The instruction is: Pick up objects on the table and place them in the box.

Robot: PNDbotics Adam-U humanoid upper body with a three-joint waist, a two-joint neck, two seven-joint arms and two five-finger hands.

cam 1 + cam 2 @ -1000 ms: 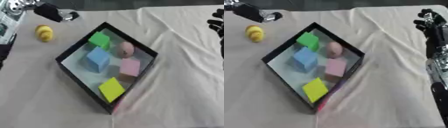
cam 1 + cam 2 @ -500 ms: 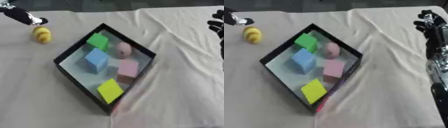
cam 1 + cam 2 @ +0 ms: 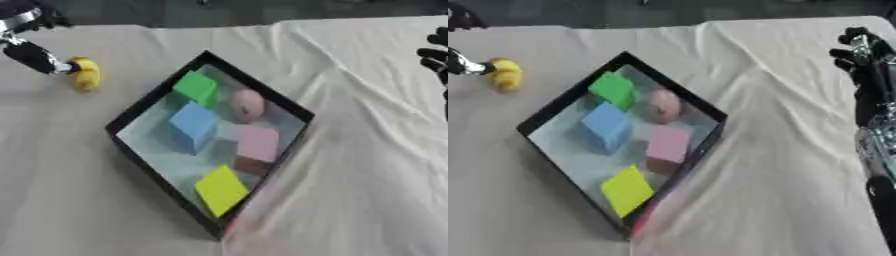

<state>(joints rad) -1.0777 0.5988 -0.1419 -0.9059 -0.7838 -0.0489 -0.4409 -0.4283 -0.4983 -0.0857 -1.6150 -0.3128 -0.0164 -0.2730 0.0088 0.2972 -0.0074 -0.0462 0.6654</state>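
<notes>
Left hand [image 3: 35, 56], fingers' state unclear, is above the yellow object [image 3: 85, 73] left of the box [image 3: 140, 107]. Right hand [image 3: 859, 55] rests open at right edge.

You've got two head-mounted stereo eyes looking steeply down at the table [image 3: 367, 200] from close range. Both share the black box [image 3: 131, 112] mid-frame. The right eye view sits shifted, showing more of the right robot hand [image 3: 859, 50]; the left eye view shows more of the table's left side.
</notes>
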